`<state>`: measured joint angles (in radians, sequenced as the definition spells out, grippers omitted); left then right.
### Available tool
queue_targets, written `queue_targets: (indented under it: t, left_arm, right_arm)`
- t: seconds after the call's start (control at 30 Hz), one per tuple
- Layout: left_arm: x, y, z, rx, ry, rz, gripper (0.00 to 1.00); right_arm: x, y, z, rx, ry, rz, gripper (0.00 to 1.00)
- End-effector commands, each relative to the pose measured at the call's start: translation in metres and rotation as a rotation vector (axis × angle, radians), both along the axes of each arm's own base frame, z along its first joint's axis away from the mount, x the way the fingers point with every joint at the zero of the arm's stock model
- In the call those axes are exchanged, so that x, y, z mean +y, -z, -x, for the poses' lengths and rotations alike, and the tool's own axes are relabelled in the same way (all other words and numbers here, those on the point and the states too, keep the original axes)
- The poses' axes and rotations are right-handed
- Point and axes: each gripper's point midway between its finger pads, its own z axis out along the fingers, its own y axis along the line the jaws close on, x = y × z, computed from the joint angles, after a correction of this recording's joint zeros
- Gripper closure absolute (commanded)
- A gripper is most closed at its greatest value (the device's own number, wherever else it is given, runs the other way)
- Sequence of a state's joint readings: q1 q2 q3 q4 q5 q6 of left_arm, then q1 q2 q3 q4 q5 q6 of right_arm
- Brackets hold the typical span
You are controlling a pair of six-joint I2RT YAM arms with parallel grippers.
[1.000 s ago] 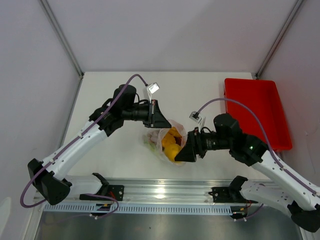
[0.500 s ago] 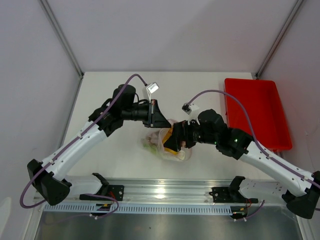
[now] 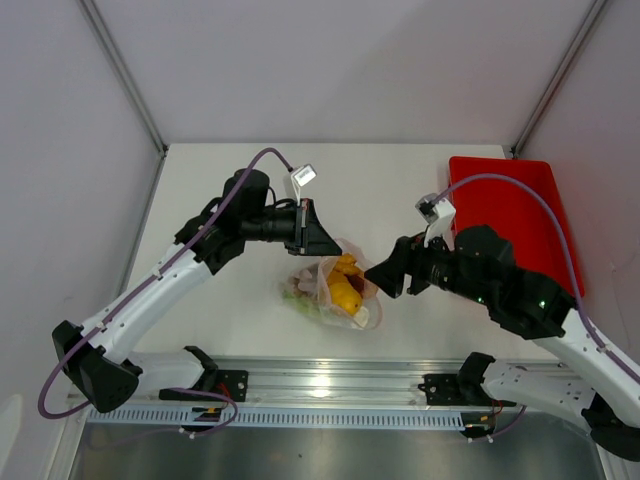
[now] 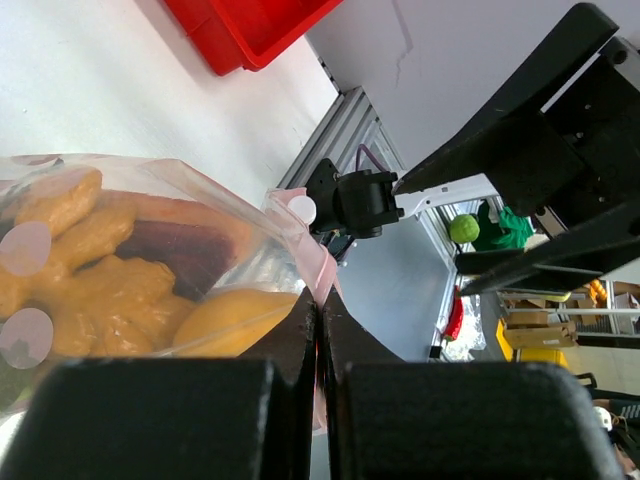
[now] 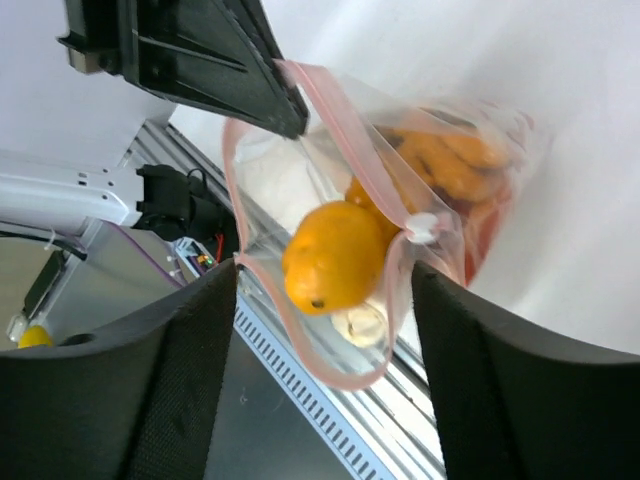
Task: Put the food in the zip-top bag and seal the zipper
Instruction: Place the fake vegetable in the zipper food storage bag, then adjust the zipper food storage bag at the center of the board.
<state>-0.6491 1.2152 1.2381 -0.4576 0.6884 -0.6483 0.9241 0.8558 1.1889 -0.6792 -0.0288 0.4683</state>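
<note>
Plastic bag [image 5: 268,185], crinkly, bulges around round lemon [image 5: 335,255].

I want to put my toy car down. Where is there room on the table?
The table is bare along the back wall, beyond both arms, and at the front left, between the left arm and the zip-top bag. The red tray is bare inside too. The middle is crowded: the left pincer pinches the bag, with the open right pincer close beside.

Robot lab cell: white panel walls [image 3: 350,70], aluminium mounting rail [image 3: 330,385].
</note>
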Motion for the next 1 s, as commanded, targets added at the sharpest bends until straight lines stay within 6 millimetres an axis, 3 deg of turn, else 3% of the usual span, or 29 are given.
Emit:
queue_targets:
  t: [0.0, 0.07, 0.1, 0.2, 0.3, 0.6, 0.63, 0.67, 0.7, 0.8, 0.93, 0.97]
  left_arm:
    - [0.002, -0.040, 0.007, -0.075, 0.024, 0.100, 0.99]
    - [0.001, -0.042, 0.008, -0.076, 0.028, 0.107, 0.99]
    - [0.001, -0.042, 0.009, -0.072, 0.031, 0.107, 0.99]
    - [0.002, -0.044, 0.009, -0.077, 0.030, 0.107, 0.99]
    - [0.002, -0.046, 0.009, -0.077, 0.030, 0.112, 0.99]
    - [0.003, -0.047, 0.012, -0.074, 0.039, 0.119, 0.99]
    - [0.002, -0.048, 0.013, -0.076, 0.044, 0.121, 0.99]
    - [0.002, -0.048, 0.013, -0.077, 0.045, 0.120, 0.99]
    - [0.003, -0.048, 0.014, -0.076, 0.047, 0.117, 0.99]
    - [0.004, -0.047, 0.014, -0.093, 0.049, 0.107, 1.00]
    - [0.012, -0.040, 0.014, -0.139, 0.036, 0.046, 0.99]
    - [0.013, -0.039, 0.015, -0.167, 0.048, 0.037, 0.99]
  right_arm:
    - [-0.014, 0.021, -0.001, 0.047, 0.053, 0.082, 0.35]
    - [-0.012, 0.038, 0.003, 0.084, 0.045, 0.102, 0.44]
    - [-0.012, 0.042, 0.004, 0.095, 0.044, 0.104, 0.55]
    - [-0.001, 0.055, 0.015, 0.139, -0.008, 0.087, 0.67]
    - [0.008, 0.066, 0.019, 0.146, -0.019, 0.096, 0.72]
    - [0.007, 0.101, 0.001, 0.117, 0.071, 0.251, 0.74]
    - [0.009, 0.103, 0.001, 0.118, 0.070, 0.258, 0.82]
    - [0.009, 0.103, 0.000, 0.115, 0.076, 0.261, 0.96]
    - [0.007, 0.103, -0.002, 0.108, 0.093, 0.262, 1.00]
    - [0.003, 0.086, -0.004, 0.083, 0.107, 0.238, 1.00]
    - [-0.003, 0.037, 0.002, 0.041, 0.098, 0.146, 1.00]
    - [-0.004, 0.010, 0.004, 0.025, 0.095, 0.080, 1.00]
